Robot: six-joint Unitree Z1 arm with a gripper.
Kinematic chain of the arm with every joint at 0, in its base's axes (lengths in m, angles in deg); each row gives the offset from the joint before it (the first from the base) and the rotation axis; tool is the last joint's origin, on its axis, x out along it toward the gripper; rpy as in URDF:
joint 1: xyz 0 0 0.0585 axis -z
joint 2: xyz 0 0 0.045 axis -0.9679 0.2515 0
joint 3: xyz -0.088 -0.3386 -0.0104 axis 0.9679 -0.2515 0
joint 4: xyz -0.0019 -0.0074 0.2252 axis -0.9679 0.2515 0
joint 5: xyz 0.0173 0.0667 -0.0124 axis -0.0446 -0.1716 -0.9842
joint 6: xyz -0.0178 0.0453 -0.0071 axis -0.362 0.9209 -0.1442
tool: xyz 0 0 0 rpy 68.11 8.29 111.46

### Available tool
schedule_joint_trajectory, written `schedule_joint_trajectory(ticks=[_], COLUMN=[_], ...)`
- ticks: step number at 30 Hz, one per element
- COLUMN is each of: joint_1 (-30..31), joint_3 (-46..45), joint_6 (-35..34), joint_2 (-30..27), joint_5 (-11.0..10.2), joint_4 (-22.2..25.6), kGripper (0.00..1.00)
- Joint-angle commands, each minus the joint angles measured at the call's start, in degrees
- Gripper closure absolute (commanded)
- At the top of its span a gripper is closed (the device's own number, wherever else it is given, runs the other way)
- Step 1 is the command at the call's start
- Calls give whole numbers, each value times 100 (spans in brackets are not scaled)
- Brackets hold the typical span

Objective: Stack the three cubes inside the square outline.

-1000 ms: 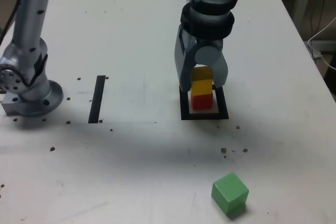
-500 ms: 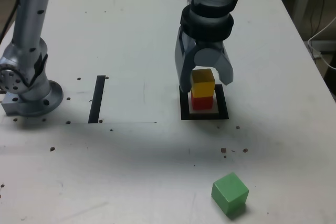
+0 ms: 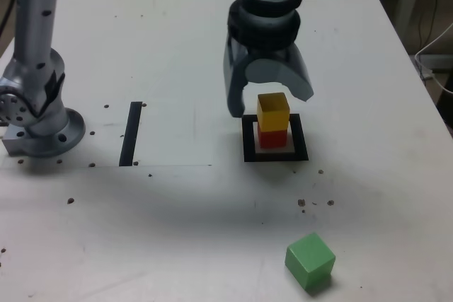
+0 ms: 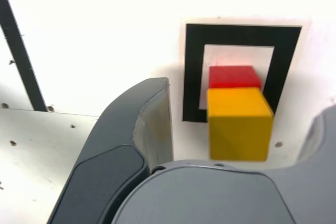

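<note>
We have two of the three cubes stacked: the yellow cube [image 3: 273, 112] sits on the red cube [image 3: 272, 138], and the red one stands within the square outline [image 3: 299, 153]. The gripper [image 3: 267, 104] is just above and behind this little tower in the exterior view, its jaws spread wide with nothing pinched between them. In the wrist view we see bare surface between each finger and the yellow cube, so we judge that the placing of the second cube is done and the step in hand is getting clear of it.

The green cube [image 3: 310, 261] is the one we have left. It lies alone on the table [image 3: 177, 224], well apart from the outline, toward the bottom of the exterior view and a bit to the right, turned at an angle to the frame.

Next, we need to lift clear without a finger brushing the yellow cube, then travel over to the green one with the jaws open. Because it is turned, we should rotate the wrist to meet two opposite faces squarely. After that we would carry it back high enough to pass over the stack, line it up with the yellow top, and lower it gently, since a nudge could topple the pair.
</note>
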Motion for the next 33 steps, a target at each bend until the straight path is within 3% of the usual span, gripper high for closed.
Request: schedule_joint_trajectory(ticks=[1, 6, 12, 16, 25, 33], joint_1=[176, 568, 1075, 1372, 1934, 2082], joint_3=[-99, -272, -339, -325, -172, 243], joint_6=[-83, -339, -805, -1490, -3366, -3933], joint_2=[-209, -400, -415, -382, 9, 507], joint_5=[-38, 4, 312, 469, 709, 989], joint_4=[-30, -62, -225, -361, -776, -883], kGripper=[1, 1, 1, 1, 2, 3])
